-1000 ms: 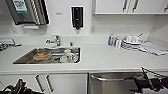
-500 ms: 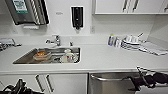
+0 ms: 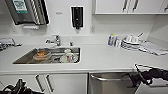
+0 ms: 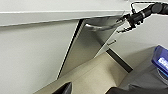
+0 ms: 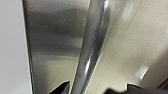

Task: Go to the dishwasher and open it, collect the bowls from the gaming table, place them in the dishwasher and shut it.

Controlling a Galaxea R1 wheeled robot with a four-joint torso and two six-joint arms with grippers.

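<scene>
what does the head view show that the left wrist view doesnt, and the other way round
Head view: the sink with crockery in it, the tap, the wall dispenser, stacked dishes on the counter and the white drawers.

Left wrist view: the dishwasher from the side, its door tilted out from the cabinet at the top, and the beige floor.

Both: the white counter, the dishwasher's bar handle and the right gripper at that handle.

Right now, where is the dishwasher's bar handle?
In the head view the bar handle runs along the top of the dishwasher, just under the white countertop, right of the sink; the right gripper is at its right end.
</scene>
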